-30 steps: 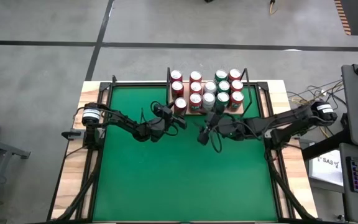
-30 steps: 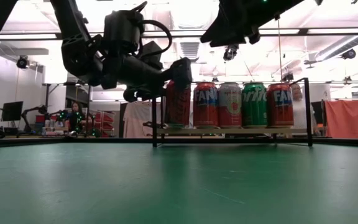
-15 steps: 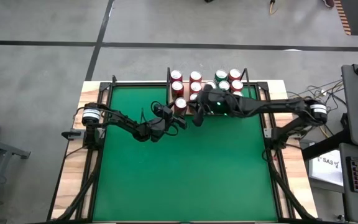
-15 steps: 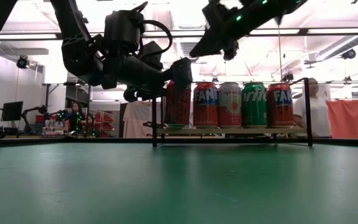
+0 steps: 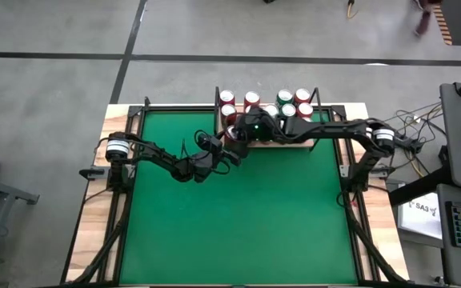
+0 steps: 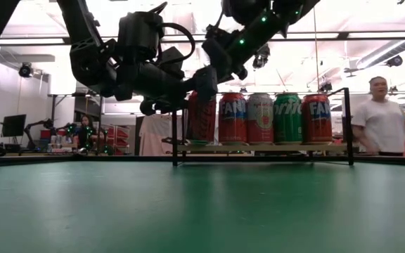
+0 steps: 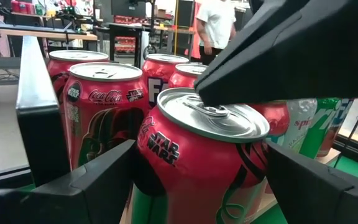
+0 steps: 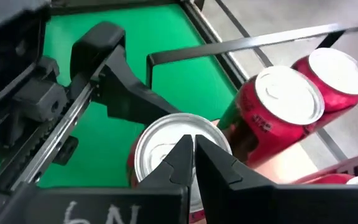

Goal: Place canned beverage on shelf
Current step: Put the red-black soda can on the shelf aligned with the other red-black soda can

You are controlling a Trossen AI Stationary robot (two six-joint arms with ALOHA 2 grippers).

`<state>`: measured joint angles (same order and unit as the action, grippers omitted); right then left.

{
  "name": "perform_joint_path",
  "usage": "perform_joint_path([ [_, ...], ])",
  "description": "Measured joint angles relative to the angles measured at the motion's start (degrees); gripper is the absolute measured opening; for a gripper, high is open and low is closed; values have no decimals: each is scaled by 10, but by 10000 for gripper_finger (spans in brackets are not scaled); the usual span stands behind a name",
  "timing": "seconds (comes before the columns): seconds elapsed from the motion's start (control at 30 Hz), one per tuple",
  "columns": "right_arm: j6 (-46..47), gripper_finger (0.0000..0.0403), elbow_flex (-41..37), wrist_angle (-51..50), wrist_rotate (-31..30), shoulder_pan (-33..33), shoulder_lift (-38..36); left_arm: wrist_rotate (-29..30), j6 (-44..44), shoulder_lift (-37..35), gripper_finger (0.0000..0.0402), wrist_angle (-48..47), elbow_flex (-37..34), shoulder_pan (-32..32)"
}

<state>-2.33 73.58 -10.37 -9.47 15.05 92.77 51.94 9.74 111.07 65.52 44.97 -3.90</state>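
Observation:
A red Coca-Cola can (image 7: 197,162) stands at the left front corner of the shelf (image 6: 259,148), beside several other red, green and white cans (image 6: 273,118). In the low view it (image 6: 200,119) shows level with that row. My left gripper (image 7: 201,155) reaches in level from the table's left, and its fingers are closed on the can. My right gripper (image 8: 191,146) is shut and slants down from the right over the shelf's cans. Its tips are on this can's silver lid (image 8: 160,146). From above, the right gripper (image 5: 243,132) covers the can. My left gripper pinches the can's side wall (image 7: 143,163) between its two fingers, which come level from the table's left. The can stands among the shelf's cans; its base is hidden. My right gripper's shut fingertips (image 7: 213,93) rest on the lid near the pull tab, slanting down from the right.
Thin black uprights (image 6: 174,137) stand at the shelf's ends, and one is close beside the held can. The green tabletop (image 5: 238,216) stretches toward the near edge. A person (image 6: 382,116) is walking in the room behind the table.
My right gripper has swung from the green table in front of the shelf toward the far edge and the left. It has ended over the can in my left gripper, with its tips on the lid. The can and my left gripper have kept still.

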Motion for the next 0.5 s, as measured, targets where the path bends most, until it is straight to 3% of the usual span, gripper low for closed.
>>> perform_joint_path([
  [0.33, 9, 9, 3, 0, -10, 1, 10, 2, -2, 0, 316, -1, 0, 0],
  [0.5, 9, 9, 3, -2, -11, 2, 10, 2, -2, 0, 340, -2, 2, 0],
])
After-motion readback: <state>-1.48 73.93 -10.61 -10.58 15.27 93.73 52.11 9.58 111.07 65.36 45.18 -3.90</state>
